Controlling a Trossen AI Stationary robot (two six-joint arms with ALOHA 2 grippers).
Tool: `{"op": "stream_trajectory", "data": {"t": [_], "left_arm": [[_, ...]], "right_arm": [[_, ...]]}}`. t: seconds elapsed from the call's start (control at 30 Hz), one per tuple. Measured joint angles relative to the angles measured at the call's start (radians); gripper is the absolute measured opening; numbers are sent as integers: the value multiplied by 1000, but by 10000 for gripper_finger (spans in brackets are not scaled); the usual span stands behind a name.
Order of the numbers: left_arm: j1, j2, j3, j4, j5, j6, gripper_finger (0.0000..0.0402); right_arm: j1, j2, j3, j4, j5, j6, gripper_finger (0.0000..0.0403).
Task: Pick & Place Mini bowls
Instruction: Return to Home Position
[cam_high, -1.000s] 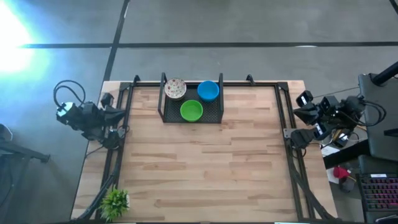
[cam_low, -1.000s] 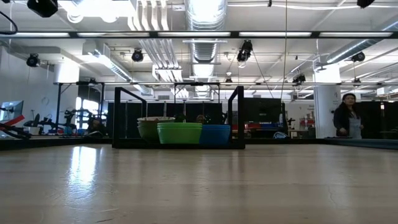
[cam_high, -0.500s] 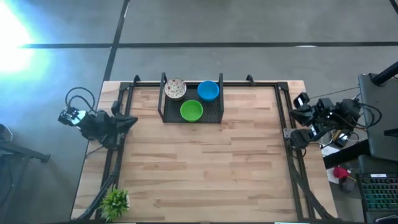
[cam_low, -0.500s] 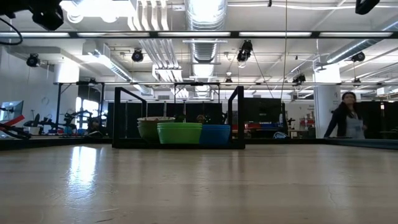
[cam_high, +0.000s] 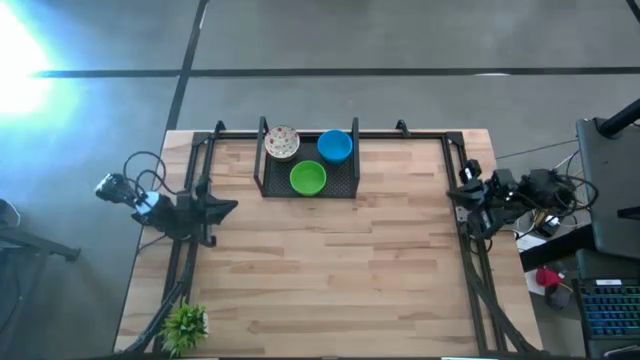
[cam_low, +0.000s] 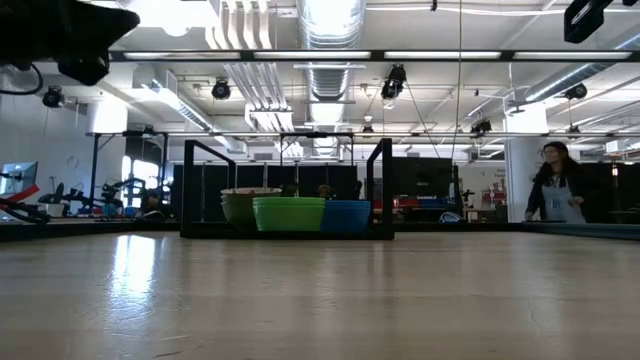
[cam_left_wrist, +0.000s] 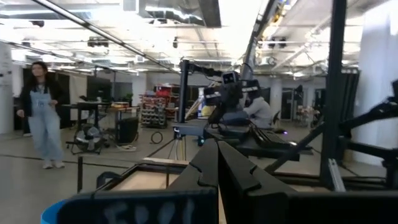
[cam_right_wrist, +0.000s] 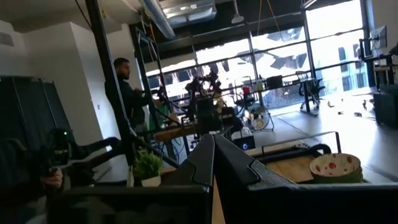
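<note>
Several mini bowls (cam_high: 308, 178), rims up, in tray (cam_high: 342, 183)

No writing can be read anywhere. Blurred white marks (cam_left_wrist: 148, 212) on the body of the left claw (cam_left_wrist: 217, 152), lower left, are illegible.

Glossy mini bowls (cam_high: 308, 178), black wire-mesh tray (cam_high: 341, 187), smooth wooden table (cam_high: 330, 270).

A light wooden plank table (cam_high: 330, 270) carries a black wire-mesh tray (cam_high: 345, 181) with upright corner posts at the middle of its far edge, and a small spiky green potted plant (cam_high: 185, 325) at its near left corner.
</note>
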Motion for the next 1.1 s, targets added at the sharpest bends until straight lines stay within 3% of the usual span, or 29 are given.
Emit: {"op": "stream_trajectory", "data": {"t": [0.1,0.27,0.97,1.1], "left_arm": [[0,0,-63,79,-27,6,0],[1,0,-67,45,-43,-22,0],[2,0,-69,28,-43,8,0],[2,0,-70,27,-43,3,0]], "right_arm": [[0,0,-33,2,-1,16,8],[0,0,-85,15,-1,58,8],[0,-1,-453,461,0,-74,8],[0,1,-465,434,-1,-78,8]]}}
